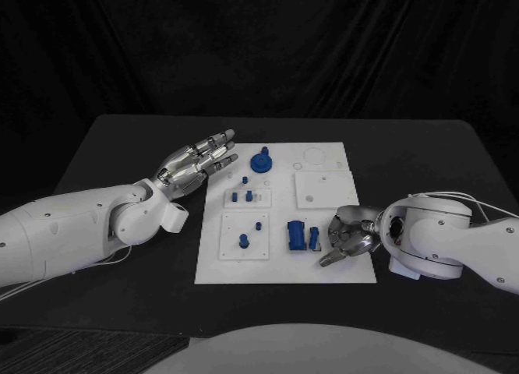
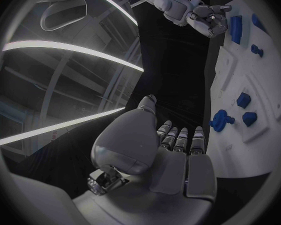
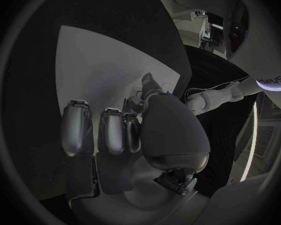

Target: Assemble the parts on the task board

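A flat white rectangular task board [image 1: 327, 269] lies in the middle of the black tabletop [image 1: 439, 156]. The left silver hand [image 1: 199, 162] hovers just off the board's far left edge, its fingers stretched out straight and slightly apart, holding nothing; the left wrist view shows the same extended fingers [image 2: 181, 137] over the dark tabletop beside the board.

The right silver hand [image 1: 347, 234] hovers at the board's near right edge with its fingers curled inward. Its fingertips are well above the height of a small blue upright piece [image 1: 313, 238] on the board; they do not pinch it.

Just left of that piece stands a larger blue rectangular block [image 1: 295, 235]. Further left, on a raised white square, sit small blue pegs [image 1: 244, 239]. Toward the far side, another white square carries several short blue studs [image 1: 247, 193], and a round blue knob-like part [image 1: 261, 163] sits near the board's far edge.
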`<state>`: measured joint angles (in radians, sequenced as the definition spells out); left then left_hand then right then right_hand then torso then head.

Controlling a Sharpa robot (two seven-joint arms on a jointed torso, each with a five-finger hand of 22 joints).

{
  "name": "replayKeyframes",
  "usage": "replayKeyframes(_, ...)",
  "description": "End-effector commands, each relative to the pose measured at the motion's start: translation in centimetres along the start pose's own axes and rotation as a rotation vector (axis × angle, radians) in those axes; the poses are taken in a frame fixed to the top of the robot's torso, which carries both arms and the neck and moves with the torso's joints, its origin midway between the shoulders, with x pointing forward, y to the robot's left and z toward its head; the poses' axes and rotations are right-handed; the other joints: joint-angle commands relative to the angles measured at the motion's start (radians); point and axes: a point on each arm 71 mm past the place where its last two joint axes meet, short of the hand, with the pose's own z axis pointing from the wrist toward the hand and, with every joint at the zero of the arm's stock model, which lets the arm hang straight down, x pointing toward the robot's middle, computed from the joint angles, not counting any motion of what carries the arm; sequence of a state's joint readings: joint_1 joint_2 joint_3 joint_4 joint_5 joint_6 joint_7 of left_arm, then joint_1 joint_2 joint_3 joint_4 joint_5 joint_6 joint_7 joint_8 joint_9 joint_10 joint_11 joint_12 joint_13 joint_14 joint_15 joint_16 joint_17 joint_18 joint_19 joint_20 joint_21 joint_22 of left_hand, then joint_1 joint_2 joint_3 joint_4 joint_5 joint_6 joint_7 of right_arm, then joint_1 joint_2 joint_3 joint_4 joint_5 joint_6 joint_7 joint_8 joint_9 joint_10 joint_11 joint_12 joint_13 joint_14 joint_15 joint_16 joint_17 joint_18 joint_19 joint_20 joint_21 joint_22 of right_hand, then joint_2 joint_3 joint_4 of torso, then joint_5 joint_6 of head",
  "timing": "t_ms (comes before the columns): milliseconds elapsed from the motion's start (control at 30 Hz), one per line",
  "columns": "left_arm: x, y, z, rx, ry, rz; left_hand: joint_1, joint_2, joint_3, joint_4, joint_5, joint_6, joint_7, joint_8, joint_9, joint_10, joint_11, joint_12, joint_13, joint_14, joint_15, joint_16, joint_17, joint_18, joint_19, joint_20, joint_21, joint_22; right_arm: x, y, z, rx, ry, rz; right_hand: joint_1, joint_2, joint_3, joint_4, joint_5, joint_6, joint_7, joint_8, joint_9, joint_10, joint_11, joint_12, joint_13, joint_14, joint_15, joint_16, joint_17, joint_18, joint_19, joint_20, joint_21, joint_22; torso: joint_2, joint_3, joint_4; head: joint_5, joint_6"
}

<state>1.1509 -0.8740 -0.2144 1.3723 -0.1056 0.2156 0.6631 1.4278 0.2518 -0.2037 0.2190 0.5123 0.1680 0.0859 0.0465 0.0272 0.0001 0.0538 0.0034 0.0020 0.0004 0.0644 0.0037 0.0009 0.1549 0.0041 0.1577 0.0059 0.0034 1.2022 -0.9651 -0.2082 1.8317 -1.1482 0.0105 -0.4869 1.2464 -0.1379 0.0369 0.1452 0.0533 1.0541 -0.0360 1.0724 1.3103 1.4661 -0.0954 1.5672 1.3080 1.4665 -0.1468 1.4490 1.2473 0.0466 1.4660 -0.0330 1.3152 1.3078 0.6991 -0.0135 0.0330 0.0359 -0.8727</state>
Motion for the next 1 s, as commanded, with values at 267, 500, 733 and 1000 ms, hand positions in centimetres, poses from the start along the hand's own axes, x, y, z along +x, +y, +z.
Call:
replayKeyframes(267,0.13,0.01,-0.01,0.011,0.008,-0.014,0.010,-0.002,0.001,-0.004,0.005,0.002,0.008,0.004,0.001,0.002,0.008,-0.003,-0.001,0.000,0.001,-0.004,-0.001,0.013,-0.001,0.006,-0.003,0.002,0.38,0.64,-0.35,-0.041,0.004,0.029,-0.075,-0.016,-0.047,0.146,-0.001,-0.013,0.003,-0.019,0.010,0.105,-0.002,0.004,0.263,0.052,-0.002,-0.001,0.006,0.014,0.020,-0.002,-0.011,0.182,0.000,0.0012,-0.0004,0.000,0.000)
replayKeyframes(500,0.08,0.02,-0.07,0.009,0.006,-0.013,0.010,-0.002,0.001,-0.004,0.005,0.002,0.008,0.004,0.001,0.002,0.008,-0.003,-0.001,0.000,0.001,-0.004,-0.001,0.013,-0.001,0.006,-0.003,0.002,0.17,0.55,-0.90,-0.041,-0.039,0.079,-0.187,0.063,-0.035,0.141,0.046,-0.001,0.001,-0.023,0.020,0.105,-0.004,0.004,0.263,0.055,-0.003,0.006,0.023,0.013,0.023,-0.002,-0.006,0.184,0.000,0.0005,-0.0004,0.000,0.000)
replayKeyframes(733,0.12,0.04,-0.05,0.008,0.006,-0.012,0.010,-0.002,0.001,-0.004,0.005,0.002,0.008,0.004,0.001,0.002,0.008,-0.003,-0.001,0.000,0.001,-0.004,-0.001,0.013,-0.001,0.006,-0.003,0.002,0.11,0.51,-1.00,-0.025,-0.039,0.101,-0.166,0.097,-0.031,0.116,0.133,0.000,0.000,-0.029,0.029,0.105,-0.005,0.004,0.263,0.056,-0.004,0.009,0.028,0.012,0.024,-0.003,-0.003,0.185,0.000,0.0004,0.0003,-0.009,0.000)
replayKeyframes(1000,0.18,0.06,0.00,0.007,0.006,-0.013,0.011,-0.002,0.002,-0.008,0.007,0.003,0.009,0.004,0.001,0.002,0.009,-0.002,-0.001,0.000,0.001,-0.004,-0.001,0.013,-0.001,0.006,-0.003,0.002,0.13,0.66,-0.82,-0.010,-0.037,0.088,-0.137,0.119,-0.023,0.087,0.292,0.026,-0.003,-0.013,0.049,0.105,-0.007,0.004,0.263,0.058,-0.006,0.015,0.041,0.011,0.028,-0.005,0.006,0.188,0.000,-0.0007,0.0009,-0.007,0.000)
